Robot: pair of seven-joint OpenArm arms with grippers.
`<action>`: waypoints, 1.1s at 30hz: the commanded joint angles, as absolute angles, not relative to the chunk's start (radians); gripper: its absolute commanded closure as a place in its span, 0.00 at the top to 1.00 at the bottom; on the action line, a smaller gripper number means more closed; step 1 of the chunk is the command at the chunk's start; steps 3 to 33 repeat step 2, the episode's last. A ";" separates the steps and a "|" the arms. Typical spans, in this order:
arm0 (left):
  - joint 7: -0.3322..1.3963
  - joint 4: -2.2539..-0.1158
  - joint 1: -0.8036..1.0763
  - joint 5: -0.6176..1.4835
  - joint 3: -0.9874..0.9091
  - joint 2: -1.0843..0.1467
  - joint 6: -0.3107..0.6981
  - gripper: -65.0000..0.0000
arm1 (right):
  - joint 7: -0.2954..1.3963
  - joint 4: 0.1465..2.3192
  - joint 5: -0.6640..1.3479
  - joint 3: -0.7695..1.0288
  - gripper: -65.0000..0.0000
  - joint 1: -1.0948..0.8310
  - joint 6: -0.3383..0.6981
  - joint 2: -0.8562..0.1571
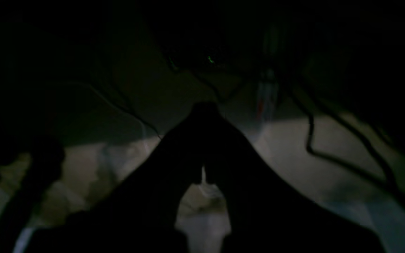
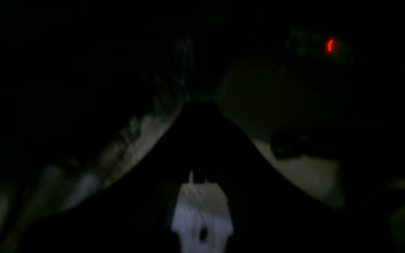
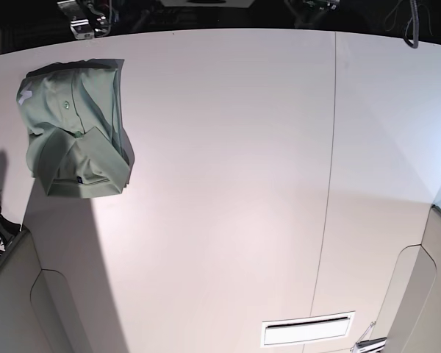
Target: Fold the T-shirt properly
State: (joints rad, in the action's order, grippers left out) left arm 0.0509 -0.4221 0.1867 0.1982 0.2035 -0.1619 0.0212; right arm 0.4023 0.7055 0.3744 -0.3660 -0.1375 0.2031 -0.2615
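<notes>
Base view shows the T-shirt folded into a compact bundle at the far left of the white table, near its back edge. It is pale sage green and plain, with the collar on top toward the front of the bundle and a small button showing on the placket above it. The bundle is roughly rectangular, its right edge slightly lifted and casting a thin shadow onto the tabletop. A dark shadow band runs from under the shirt toward the near left corner. A seam line crosses the table from back to front right of the middle, and a narrow white slot sits near the front edge. Neither arm appears over the table in this view.

Both wrist views are very dark and blurred. The left gripper appears as a black silhouette whose fingers meet at a point, with only a sliver of light between them; the jaws look together. The right gripper shows the same closed peak, holding nothing visible.
</notes>
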 commanded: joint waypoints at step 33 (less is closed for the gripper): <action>0.022 -0.422 0.191 0.198 0.204 -0.163 0.011 0.00 | 0.398 0.709 0.377 -0.364 0.00 -0.136 0.186 -0.244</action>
